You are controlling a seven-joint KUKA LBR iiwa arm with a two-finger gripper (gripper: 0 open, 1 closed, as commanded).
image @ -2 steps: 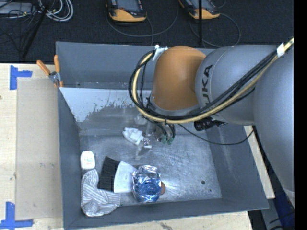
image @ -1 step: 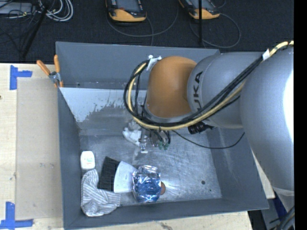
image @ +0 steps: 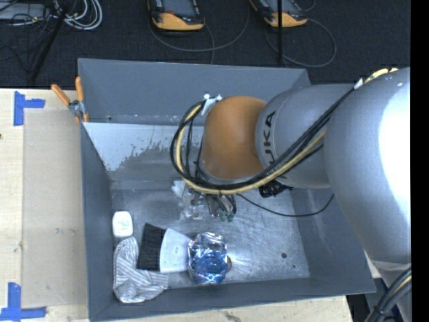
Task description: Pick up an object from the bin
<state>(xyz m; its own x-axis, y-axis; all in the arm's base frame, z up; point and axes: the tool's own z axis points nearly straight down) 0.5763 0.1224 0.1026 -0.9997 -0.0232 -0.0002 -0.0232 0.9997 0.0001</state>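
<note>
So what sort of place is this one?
Probably a robotics lab test cell: a large robot arm over a grey metal bin of odd scraps, with cables and control pads behind.

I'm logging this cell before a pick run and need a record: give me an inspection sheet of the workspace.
Surface: grey bin, floor scuffed.
Job's things: white cap, striped cloth, black pad, white card and blue foil bag, grouped at the view's lower left.
Clutter: orange-handled pliers at the bin's upper-left corner, blue brackets on the table at left.
Grippers: gripper down in mid-bin, just above the bag; grasp cannot be judged.
Cables: cables loop round the orange cover.
Surroundings: two devices and wires on dark floor behind.
</note>
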